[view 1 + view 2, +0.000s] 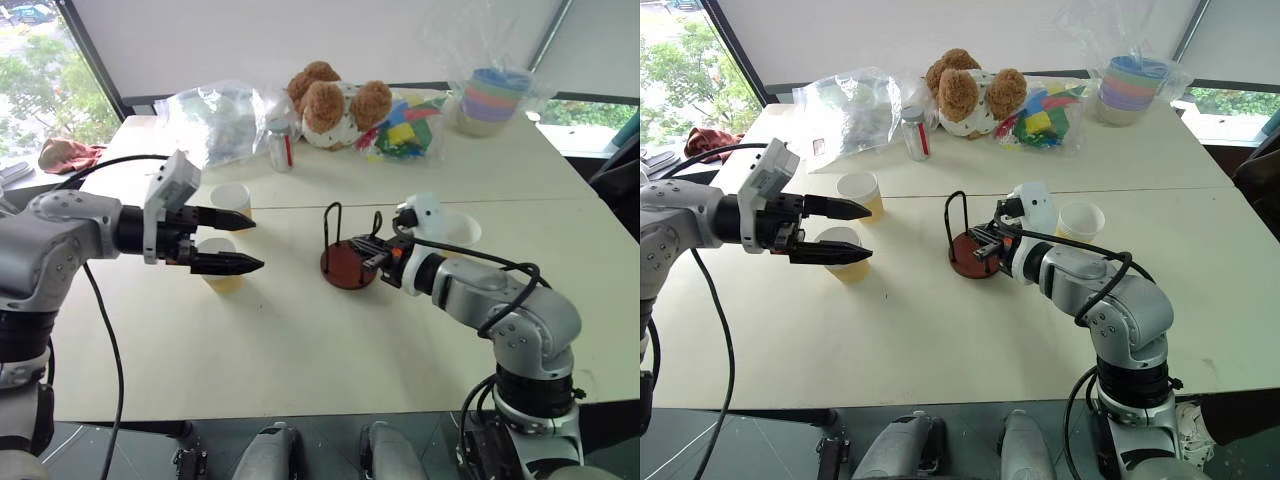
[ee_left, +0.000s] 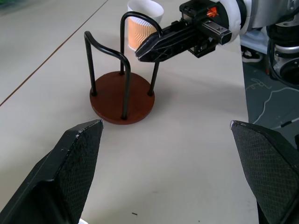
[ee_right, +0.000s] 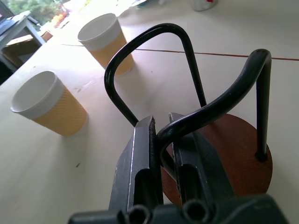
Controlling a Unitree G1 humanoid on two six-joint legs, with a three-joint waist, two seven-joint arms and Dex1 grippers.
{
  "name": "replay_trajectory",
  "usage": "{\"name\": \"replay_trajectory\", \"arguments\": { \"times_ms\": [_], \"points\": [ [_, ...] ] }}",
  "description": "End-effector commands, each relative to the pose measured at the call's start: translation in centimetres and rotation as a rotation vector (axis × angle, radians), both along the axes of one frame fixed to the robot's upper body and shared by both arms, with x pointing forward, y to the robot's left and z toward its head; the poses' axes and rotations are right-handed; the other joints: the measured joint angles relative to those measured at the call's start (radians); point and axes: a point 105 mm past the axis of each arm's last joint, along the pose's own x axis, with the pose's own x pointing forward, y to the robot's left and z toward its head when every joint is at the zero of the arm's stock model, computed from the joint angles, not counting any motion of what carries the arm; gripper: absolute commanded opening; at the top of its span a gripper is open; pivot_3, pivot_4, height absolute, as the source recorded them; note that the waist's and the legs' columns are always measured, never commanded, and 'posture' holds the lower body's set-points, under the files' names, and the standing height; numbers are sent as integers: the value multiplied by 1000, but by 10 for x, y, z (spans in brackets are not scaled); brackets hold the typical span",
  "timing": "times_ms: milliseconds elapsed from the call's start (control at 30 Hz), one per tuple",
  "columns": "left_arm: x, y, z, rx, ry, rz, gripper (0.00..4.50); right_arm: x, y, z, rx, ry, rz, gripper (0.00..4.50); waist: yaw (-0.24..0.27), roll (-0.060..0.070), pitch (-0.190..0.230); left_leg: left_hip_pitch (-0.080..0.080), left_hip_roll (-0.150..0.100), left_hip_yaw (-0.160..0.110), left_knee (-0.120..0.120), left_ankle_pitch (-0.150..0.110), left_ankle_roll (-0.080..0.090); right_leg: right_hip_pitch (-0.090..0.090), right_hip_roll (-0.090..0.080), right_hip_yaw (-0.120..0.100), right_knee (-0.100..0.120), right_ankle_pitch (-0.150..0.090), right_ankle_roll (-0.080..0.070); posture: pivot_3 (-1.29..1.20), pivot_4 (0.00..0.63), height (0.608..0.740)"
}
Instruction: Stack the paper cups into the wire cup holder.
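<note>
Hovering left gripper (image 1: 245,241), jaws spread wide, nothing held, stood over two paper cups (image 1: 843,254) near desk's (image 1: 300,350) left edge; best closed gently on ribbed, tapered wall to avoid crushing. Wire cup holder (image 1: 347,262), mid-desk: flat reddish-brown disc, thin glossy black loops. Right gripper (image 3: 161,137) pinched one loop, nearly closed, steadying it. Third cup (image 1: 1080,222) stood toward right edge.

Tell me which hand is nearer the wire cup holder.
Right. The right hand is at the wire cup holder, its fingers astride one wire loop. The left hand hangs open off to the holder's side, above a paper cup.
</note>
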Motion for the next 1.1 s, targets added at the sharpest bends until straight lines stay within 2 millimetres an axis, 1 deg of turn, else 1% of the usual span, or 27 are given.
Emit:
{"name": "replay_trajectory", "arguments": {
  "times_ms": [33, 100, 167, 200, 267, 367, 500, 567, 667, 733, 767, 833, 867, 900, 1000, 1067, 1100],
  "points": [
    [0, 1, 7, -9, -35, -19, 4500, -2, -4, 10, 29, -51, -21, 1570, -1, 0, 0, 0, 0, 0, 0, 0, 0, 0, 0, 0, 0, 0, 0, 0, 150, 740],
    [1, 1, 6, -12, -33, -28, 4500, -4, -5, 9, 20, -55, -18, 2515, 0, 0, 0, 0, 0, 0, 0, 0, 0, 0, 0, 0, 0, 0, 0, 0, 150, 740],
    [1, 0, 4, -16, -28, -43, 4500, -8, -6, 10, 23, -57, -3, 3610, 0, 0, 0, 0, 0, 0, 0, 0, 0, 0, 0, 0, 0, 0, 0, 0, 150, 740],
    [1, 0, 3, -17, -26, -48, 4500, -12, -6, 10, 27, -55, 10, 3970, -1, 0, 0, 0, 0, 0, 0, 0, 0, 0, 0, 0, 0, 0, 0, 0, 150, 740],
    [2, -1, 1, -19, -23, -60, 4500, -20, -8, 10, 25, -55, 37, 3970, 1, 0, 0, 0, 0, 0, 0, 0, 0, 0, 0, 0, 0, 0, 0, 0, 150, 740],
    [1, -5, -2, -24, -12, -96, 4500, -41, -12, 4, 17, -35, 113, 3970, 4, -1, 0, 0, 0, 0, 0, 0, 0, 1, 0, 0, 0, 0, 0, 0, 150, 740],
    [-1, -11, -5, -15, -3, -152, 4500, -66, -24, -15, -37, 72, 202, 3970, 2, -2, 1, 0, 0, 0, 0, 0, 1, 2, 1, 0, -2, 0, 0, 0, 150, 740],
    [-2, -17, -3, -15, -17, -185, 4500, -77, -29, -22, -98, 111, 258, 3970, 2, -2, 1, 0, 1, 0, 0, 0, 1, 2, 1, 0, -2, 0, 0, 0, 150, 740],
    [-8, -31, 3, -29, -41, -252, 4500, -81, -45, -12, -211, 89, 302, 3970, 2, -3, 2, 0, 1, 0, 1, 0, 1, 2, 1, 0, -4, 0, 0, 0, 150, 740],
    [-9, -35, 0, 3, -66, -273, 4500, -72, -66, -1, -324, 57, 280, 3970, 3, -3, 2, 0, 1, 0, 2, -1, 1, 3, 1, 0, -5, 0, 0, 0, 150, 740],
    [-7, -36, -3, 30, -84, -274, 4500, -65, -79, 8, -389, 32, 268, 3970, 3, -3, 2, 0, 1, 0, 2, -1, 1, 3, 1, 1, -5, 0, 0, 0, 150, 740],
    [-4, -38, -12, 94, -120, -277, 4500, -41, -105, 28, -491, -35, 219, 3970, 0, -4, 3, 1, 2, 0, 2, -1, 1, 4, 1, 0, -7, 0, 0, 0, 150, 740],
    [-3, -39, -14, 111, -130, -279, 4500, -34, -114, 34, -523, -55, 209, 3970, -1, -4, 3, 1, 2, 1, 2, -1, 1, 4, 2, 0, -7, 0, 0, 0, 150, 740],
    [-3, -40, -14, 108, -133, -281, 4500, -28, -120, 36, -550, -69, 210, 3970, 0, -4, 3, 1, 2, 2, 2, -1, 1, 4, 1, 1, -7, 0, 0, 0, 150, 740],
    [-5, -44, -8, 50, -119, -289, 4500, -13, -129, 37, -594, -100, 254, 3970, 0, -5, 3, 1, 4, 1, 1, -1, 1, 4, 3, 0, -8, 0, 0, 0, 150, 740],
    [-5, -44, -6, 44, -136, -272, 4500, 5, -139, 32, -623, -101, 255, 3970, 0, -5, 4, 0, 4, 2, 1, -1, 1, 4, 3, 0, -9, 0, 0, 0, 150, 740],
    [-5, -43, -5, 42, -141, -264, 4500, 11, -141, 29, -625, -92, 263, 3970, -1, -5, 4, 0, 4, 2, 1, -1, 1, 4, 3, 1, -10, 0, 0, 0, 150, 740]
  ]
}}
